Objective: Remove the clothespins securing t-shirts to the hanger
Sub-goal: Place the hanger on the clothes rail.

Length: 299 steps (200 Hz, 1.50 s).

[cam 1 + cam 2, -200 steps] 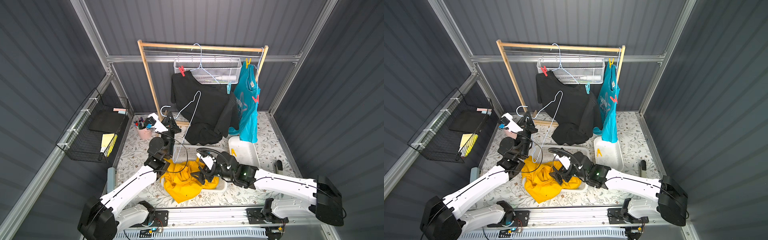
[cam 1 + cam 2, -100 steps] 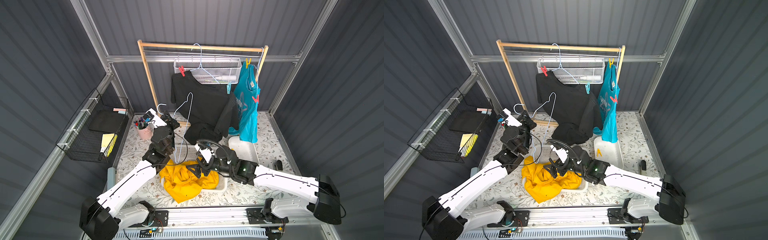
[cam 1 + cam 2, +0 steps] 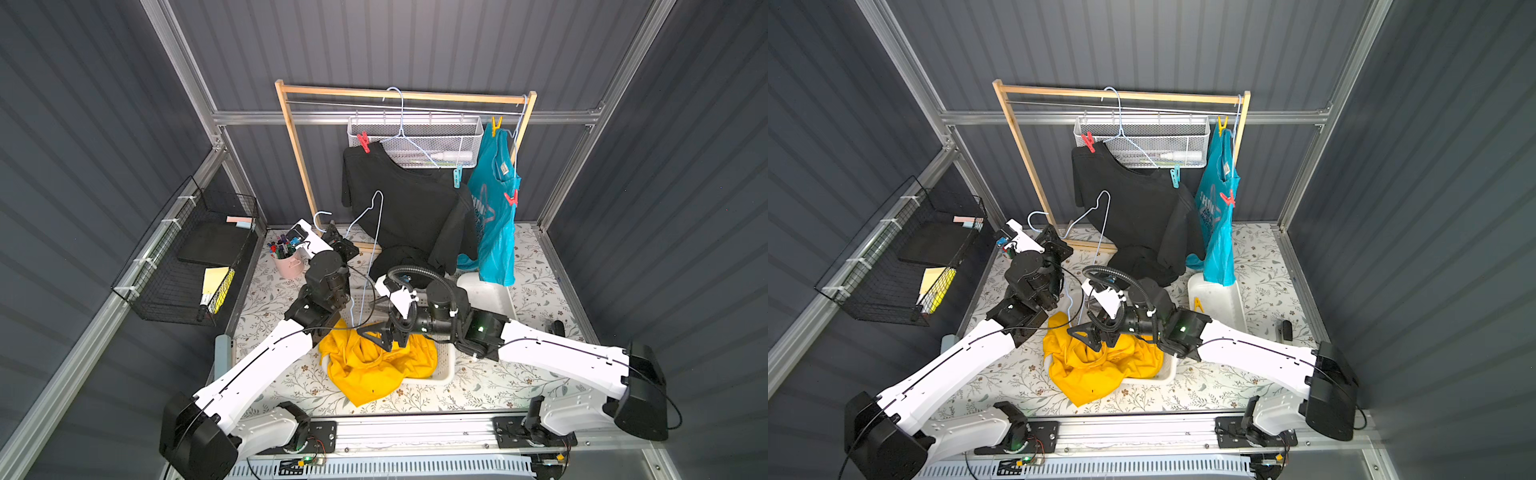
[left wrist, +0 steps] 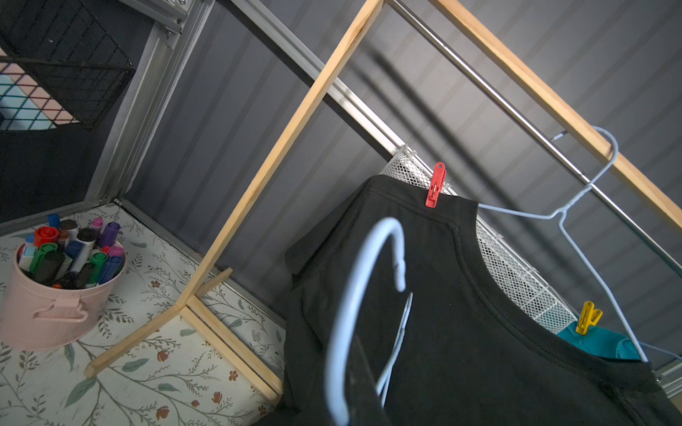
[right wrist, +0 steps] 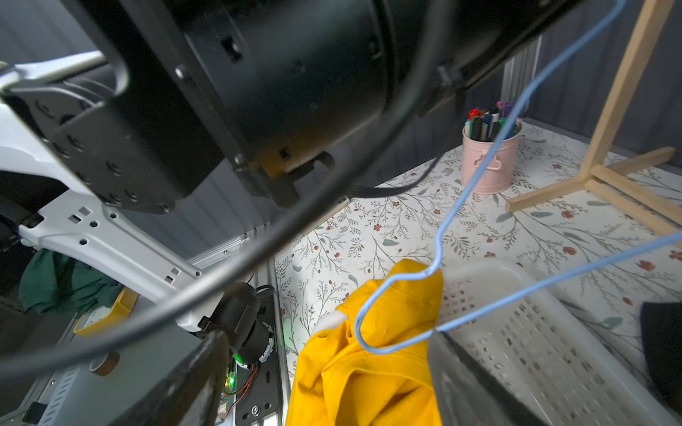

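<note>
Clothespins, four up on wooden rack [image 3: 295,145]: red clothespin [image 3: 363,142] + teal clothespin [image 3: 457,176] pin black t-shirt [image 3: 409,208] to its wire hanger [image 3: 402,120], yellow clothespin [image 3: 495,126] + second red clothespin [image 3: 511,198] sit on teal t-shirt [image 3: 494,224]; loose yellow clothespin [image 3: 1198,305] lies in white tray [image 3: 1225,299]. Yellow t-shirt [image 3: 374,365] is down, heaped over rim of white basket [image 3: 444,374]. Above it stands loose blue hanger [image 4: 345,313], lower bend in the air over the yellow cloth. Left gripper [image 3: 337,240] clamped tight on that hanger near the hook, holding it upright. Right gripper [image 3: 368,319] jaws wide apart, gripping nothing; they straddle hanger's lower corner, wire meets tip of one finger [image 5: 461,369], other finger [image 5: 199,376] well clear. Pink pen cup [image 3: 286,262] just beside left wrist
</note>
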### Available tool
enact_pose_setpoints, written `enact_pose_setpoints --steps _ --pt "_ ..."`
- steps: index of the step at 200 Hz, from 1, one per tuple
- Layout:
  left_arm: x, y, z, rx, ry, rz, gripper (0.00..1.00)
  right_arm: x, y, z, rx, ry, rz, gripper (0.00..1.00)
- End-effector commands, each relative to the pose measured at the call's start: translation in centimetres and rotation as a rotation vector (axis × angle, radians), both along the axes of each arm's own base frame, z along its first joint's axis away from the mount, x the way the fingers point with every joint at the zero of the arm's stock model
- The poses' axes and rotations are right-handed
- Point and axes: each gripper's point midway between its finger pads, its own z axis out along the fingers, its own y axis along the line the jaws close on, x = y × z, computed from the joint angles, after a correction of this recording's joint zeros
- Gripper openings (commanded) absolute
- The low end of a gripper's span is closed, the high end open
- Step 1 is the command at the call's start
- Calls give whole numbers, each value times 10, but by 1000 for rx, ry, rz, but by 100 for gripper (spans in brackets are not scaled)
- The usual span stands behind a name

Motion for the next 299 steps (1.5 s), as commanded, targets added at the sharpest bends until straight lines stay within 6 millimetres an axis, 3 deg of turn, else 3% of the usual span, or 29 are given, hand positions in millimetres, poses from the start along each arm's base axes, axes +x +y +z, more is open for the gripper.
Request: enact_pose_setpoints --steps 1,48,105,144,169,194,225,275,299 --pt "0 3 12 -43 -23 20 0 -2 11 -2 11 28 42 80" --pt "-5 10 10 -70 -18 51 0 8 22 -27 -34 52 15 69" --pt "-9 14 10 -93 -23 59 0 14 36 -36 -35 68 26 58" --pt "-11 16 6 -108 -16 61 0 18 38 -34 -23 55 13 36" --pt "-12 16 6 -120 -20 58 0 24 36 -38 -34 55 -24 16" --pt "-13 20 5 -105 -7 73 0 28 27 -34 -27 43 -70 6" --pt "-21 28 0 -109 -7 95 58 31 9 -34 -33 28 -136 1" --pt "-30 23 17 18 -21 35 99 34 -19 -43 -39 63 -163 0" --pt "-32 13 26 88 -33 -36 100 37 -29 -46 -52 69 -184 0"
